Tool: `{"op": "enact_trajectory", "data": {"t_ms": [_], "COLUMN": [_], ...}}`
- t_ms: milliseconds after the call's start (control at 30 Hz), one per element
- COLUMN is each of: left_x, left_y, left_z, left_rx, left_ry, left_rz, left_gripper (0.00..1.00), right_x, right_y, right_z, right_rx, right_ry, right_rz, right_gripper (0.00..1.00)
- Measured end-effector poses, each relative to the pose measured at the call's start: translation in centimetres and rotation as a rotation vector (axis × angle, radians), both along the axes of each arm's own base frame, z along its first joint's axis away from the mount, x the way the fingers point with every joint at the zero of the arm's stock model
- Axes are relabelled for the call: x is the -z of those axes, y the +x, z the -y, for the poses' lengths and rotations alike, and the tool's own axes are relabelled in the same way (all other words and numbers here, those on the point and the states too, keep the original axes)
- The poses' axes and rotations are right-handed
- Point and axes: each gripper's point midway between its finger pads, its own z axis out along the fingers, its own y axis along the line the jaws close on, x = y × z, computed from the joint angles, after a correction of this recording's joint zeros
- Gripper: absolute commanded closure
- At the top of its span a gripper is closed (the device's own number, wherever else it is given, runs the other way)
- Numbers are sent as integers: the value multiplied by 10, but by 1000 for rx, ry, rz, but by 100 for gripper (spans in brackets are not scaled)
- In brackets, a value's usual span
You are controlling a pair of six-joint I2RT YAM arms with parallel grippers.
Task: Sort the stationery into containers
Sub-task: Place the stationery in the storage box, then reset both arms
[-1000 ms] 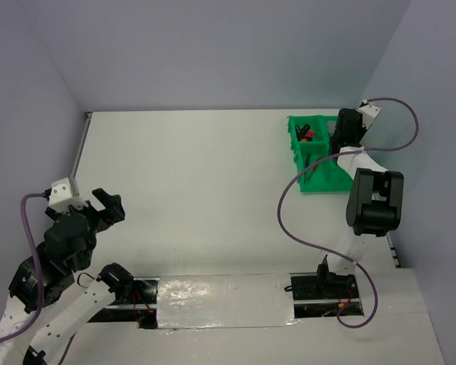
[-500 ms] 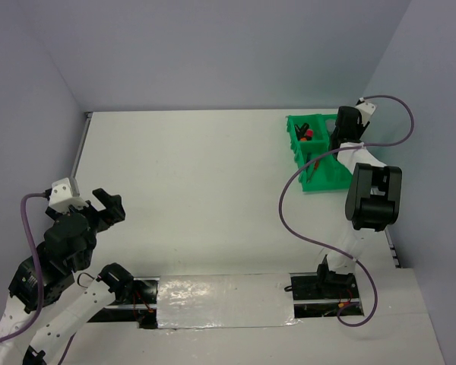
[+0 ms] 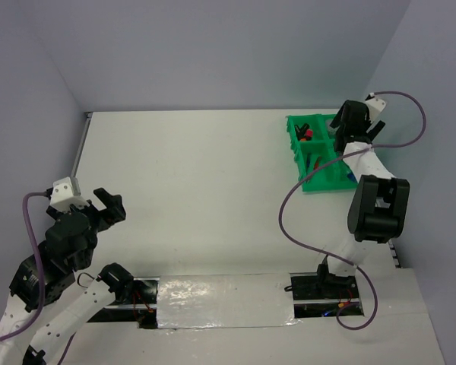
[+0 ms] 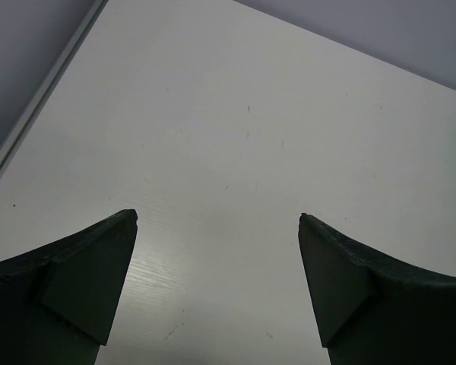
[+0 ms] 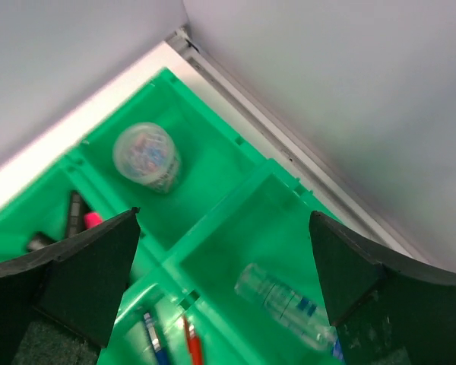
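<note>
The green tray (image 3: 323,181) stands at the table's far right. My right gripper (image 5: 223,214) hangs open above it, nothing between its fingers. Below, a small clear bottle (image 5: 285,304) with a blue label lies on its side in one compartment, slightly blurred. A round clear pot (image 5: 146,158) stands in the neighbouring compartment. A blue pen (image 5: 153,338) and a red pen (image 5: 191,346) lie in a third. A pink-ended highlighter (image 5: 91,220) and a black marker (image 5: 74,213) rest in the fourth. My left gripper (image 4: 216,217) is open over bare table at the near left (image 3: 112,207).
The tray (image 5: 213,152) sits tight in the corner, beside the table's raised edge rail (image 5: 289,148) and the grey walls. A purple cable (image 3: 287,209) loops from the right arm over the table in front of the tray.
My right gripper has opened wide and drawn back toward the far right corner. The bottle now lies in the tray. The left arm has not moved.
</note>
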Motion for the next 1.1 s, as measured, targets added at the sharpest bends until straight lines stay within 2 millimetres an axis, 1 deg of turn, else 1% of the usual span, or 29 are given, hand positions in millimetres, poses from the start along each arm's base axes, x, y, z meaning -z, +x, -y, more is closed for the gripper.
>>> {"op": "enact_trajectory", "data": {"t_ms": [100, 167, 233, 267, 333, 400, 433, 500, 533, 567, 600, 633, 667, 733, 833, 900, 1000, 1100], "left_x": [1, 3, 3, 4, 4, 5, 6, 9, 12, 14, 16, 18, 19, 23, 29, 30, 23, 14], "left_y": [2, 3, 4, 4, 5, 6, 7, 10, 11, 13, 15, 18, 21, 27, 32, 32, 30, 25], "left_z": [1, 2, 2, 2, 2, 2, 2, 3, 3, 3, 4, 4, 5, 8, 11, 8, 1, -6], "left_rx": [0, 0, -1, -2, -6, -9, -13, -24, -29, -38, -49, -59, -71, -83, -94, -112, -150, -175], "left_ry": [7, 12, 15, 16, 19, 26, 30, 46, 55, 66, 75, 86, 90, 106, 116, 125, 119, 110], "left_rz": [-10, -17, -23, -25, -29, -36, -42, -62, -77, -97, -117, -136, -153, -181, -212, -223, -212, -183], "left_gripper": [1, 1, 1, 1, 1, 1, 1, 1, 1, 1, 1, 1, 1, 1, 1, 1, 1, 1], "right_x": [-29, -48, -66, -77, -93, -108, -112, -119, -120, -123, -128, -134, -142, -163, -188, -198, -192, -182], "right_y": [-6, -8, -14, -17, -30, -49, -59, -91, -109, -128, -149, -166, -183, -216, -256, -279, -299, -312], "right_z": [-4, -14, -31, -44, -83, -137, -163, -220, -243, -260, -269, -271, -268, -255, -236, -225, -213, -204], "right_rx": [1, -27, -82, -122, -240, -397, -473, -638, -714, -780, -829, -855, -866, -877, -885, -890, -886, -874], "right_ry": [28, 50, 77, 88, 110, 121, 120, 108, 103, 97, 91, 87, 85, 90, 98, 101, 98, 91], "right_rz": [42, 80, 111, 133, 163, 188, 189, 194, 189, 192, 201, 219, 244, 324, 430, 468, 422, 368], "right_gripper": [0, 0, 0, 0, 0, 0, 0, 0, 0, 0, 0, 0, 0, 0, 0, 0, 0, 0]}}
